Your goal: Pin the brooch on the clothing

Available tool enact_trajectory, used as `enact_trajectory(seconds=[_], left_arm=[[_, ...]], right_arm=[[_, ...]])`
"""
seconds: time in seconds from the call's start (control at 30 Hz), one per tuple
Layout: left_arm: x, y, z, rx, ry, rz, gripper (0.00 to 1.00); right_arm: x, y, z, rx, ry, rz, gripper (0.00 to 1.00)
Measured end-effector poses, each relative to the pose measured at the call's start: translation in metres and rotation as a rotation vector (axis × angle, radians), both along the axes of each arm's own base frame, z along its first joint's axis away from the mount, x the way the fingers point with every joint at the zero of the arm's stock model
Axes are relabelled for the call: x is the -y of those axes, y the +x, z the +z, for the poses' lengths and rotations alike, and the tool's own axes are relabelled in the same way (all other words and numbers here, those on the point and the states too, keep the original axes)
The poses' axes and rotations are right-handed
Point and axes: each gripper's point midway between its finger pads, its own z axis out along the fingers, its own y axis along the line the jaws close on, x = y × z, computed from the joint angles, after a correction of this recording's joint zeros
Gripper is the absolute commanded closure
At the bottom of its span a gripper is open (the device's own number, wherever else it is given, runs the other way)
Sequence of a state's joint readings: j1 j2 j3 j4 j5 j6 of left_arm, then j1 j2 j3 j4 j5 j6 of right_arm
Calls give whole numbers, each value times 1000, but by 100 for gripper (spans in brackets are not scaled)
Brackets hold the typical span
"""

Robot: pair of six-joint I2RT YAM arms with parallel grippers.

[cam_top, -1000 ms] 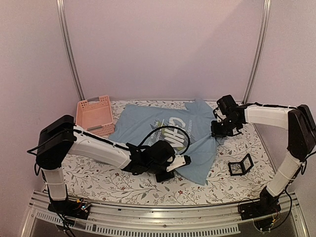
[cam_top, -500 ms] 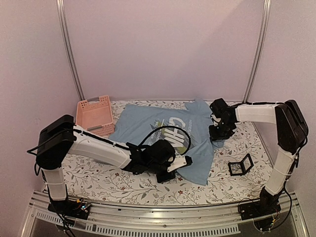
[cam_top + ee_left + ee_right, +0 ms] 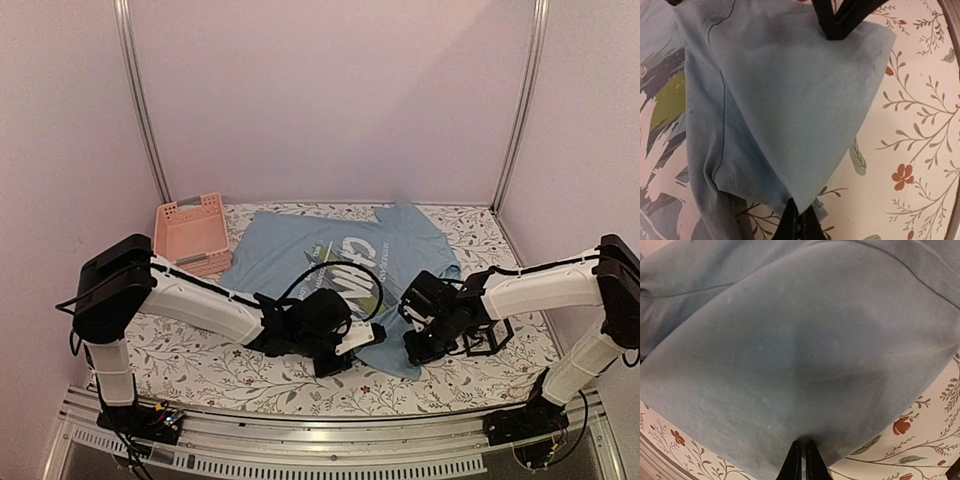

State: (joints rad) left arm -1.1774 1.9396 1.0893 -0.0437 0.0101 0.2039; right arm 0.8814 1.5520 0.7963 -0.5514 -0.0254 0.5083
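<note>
The light blue T-shirt point(image 3: 290, 250) lies spread on the floral tablecloth, print up. My left gripper point(image 3: 362, 338) is low at the shirt's near hem. In the left wrist view the left gripper point(image 3: 799, 217) is shut on a folded corner of the shirt point(image 3: 790, 100). My right gripper point(image 3: 412, 350) is at the shirt's near right corner, facing the left one. In the right wrist view the right gripper point(image 3: 802, 452) is shut, with its tips touching the cloth point(image 3: 800, 340). Nothing shows between its fingers. The brooch is not visible in any view.
A pink plastic basket point(image 3: 190, 235) stands at the back left. A small black open-frame box point(image 3: 492, 335) lies at the right, partly behind my right arm. Metal posts rise at both back corners. The right gripper's black fingers point(image 3: 837, 20) show at the top of the left wrist view.
My right arm has swung from the shirt's far right sleeve down to its near right corner, close to the left gripper. The left gripper has shifted only slightly.
</note>
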Motion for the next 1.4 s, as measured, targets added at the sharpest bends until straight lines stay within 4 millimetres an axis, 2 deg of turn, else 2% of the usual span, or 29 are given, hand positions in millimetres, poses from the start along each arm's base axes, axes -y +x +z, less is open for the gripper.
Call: enact_trajectory(seconds=[0.17, 0.27, 0.33, 0.43, 0.57, 0.67, 0.73, 0.8, 0.87, 0.97, 1.07, 1.2, 1.27, 1.3, 1.37, 1.4], left_arm=[[1, -13, -3, -51, -7, -33, 100], [2, -24, -2, -80, -8, -63, 100], [2, -32, 3, -100, -12, -85, 100], [3, -42, 14, -125, -30, -118, 100], [0, -54, 29, -151, -49, -160, 100], [-3, -60, 34, -168, -46, -185, 100], [-5, -62, 34, -173, -42, -194, 100], [-6, -62, 32, -171, -34, -196, 100], [-4, -59, 29, -163, -25, -192, 100], [-2, -54, 24, -155, -14, -179, 100], [-3, -51, 24, -153, -15, -171, 100], [-3, -47, 24, -147, -18, -161, 100], [-4, -45, 24, -145, -16, -157, 100], [-4, -45, 23, -145, -15, -156, 100], [-5, -45, 22, -144, -13, -153, 100], [-6, -45, 21, -145, -10, -151, 100]], right_arm=[[-4, -7, -4, -37, 24, -83, 100], [-6, -21, -5, -67, 12, -128, 100], [-8, -37, -5, -95, 0, -145, 100], [-6, -72, -5, -159, -23, -147, 100], [10, -107, -4, -249, -83, -175, 100], [30, -119, 0, -282, -155, -213, 98], [36, -121, 7, -281, -163, -228, 96], [31, -120, 17, -266, -123, -220, 93], [17, -120, 28, -237, -47, -174, 86], [-13, -130, 35, -189, 60, -39, 74], [-34, -140, 30, -163, 123, 62, 65], [-44, -141, 14, -132, 114, 112, 54], [-46, -141, 9, -111, 99, 124, 55], [-45, -141, 6, -99, 86, 131, 60], [-45, -140, 1, -81, 61, 136, 72], [-46, -140, -1, -71, 57, 136, 81]])
